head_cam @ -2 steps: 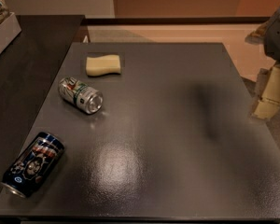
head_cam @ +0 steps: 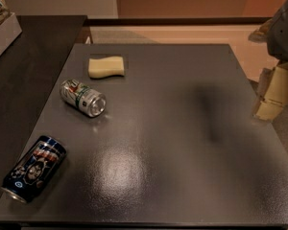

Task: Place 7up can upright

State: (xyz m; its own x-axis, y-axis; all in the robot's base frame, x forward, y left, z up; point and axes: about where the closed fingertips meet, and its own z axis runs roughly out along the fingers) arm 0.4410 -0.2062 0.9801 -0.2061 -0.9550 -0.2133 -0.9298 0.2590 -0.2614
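Our cream tool (head_cam: 268, 110) hangs at the dark grey surface's (head_cam: 182, 176) right edge; we cannot tell its grip | silver green-labelled aluminium 7up can (head_cam: 83, 97) lies sideways, well left of it

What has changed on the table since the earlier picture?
Nothing has clearly moved. The gripper stays beside the right edge of the dark grey table. The silver 7up can, the dark blue can and the yellow sponge lie as before.
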